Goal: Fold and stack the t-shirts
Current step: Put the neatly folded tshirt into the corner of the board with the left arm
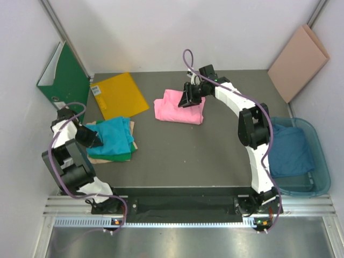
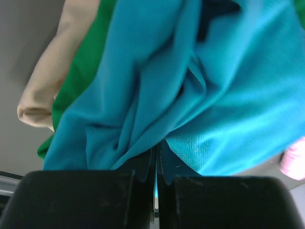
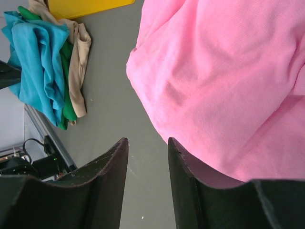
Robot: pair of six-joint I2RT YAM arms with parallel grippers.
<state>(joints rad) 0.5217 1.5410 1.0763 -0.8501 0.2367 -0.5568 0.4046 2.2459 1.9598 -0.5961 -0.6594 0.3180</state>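
Far left there's one green binder [image 1: 64, 75] standing against the wall, and one flat yellow sheet [image 1: 119, 95] lying on the counter [image 1: 215, 156] next to it. Just in front of those sits a messy pile. The teal t-shirt [image 1: 113, 134] is on top, rumpled with loose folds. The green t-shirt [image 1: 115, 156] is under it with only its edges peeking out. A beige cloth [image 1: 133, 144] is at the bottom, and it's hard to say whether that one's a shirt.

The left pincer [image 2: 156, 157] is at the pile's left edge, clenched on a fold of the teal t-shirt.

Mid-counter, toward the back, lies the pink t-shirt [image 1: 177, 110]. It's bright and soft, roughly folded into a lumpy rectangle. The right pincer [image 3: 147, 143] sits at its far edge, released. Its jaws are apart with bare counter showing between them, and both fingers are held clear above the pink cloth.

On the right, the blue t-shirt [image 1: 290, 150] is bunched up inside one clear bin [image 1: 317, 183] off the counter's edge. One pinkish board [image 1: 298, 59] leans in the back right corner.

So the count is four t-shirts for sure, one of each colour, and two pincers.
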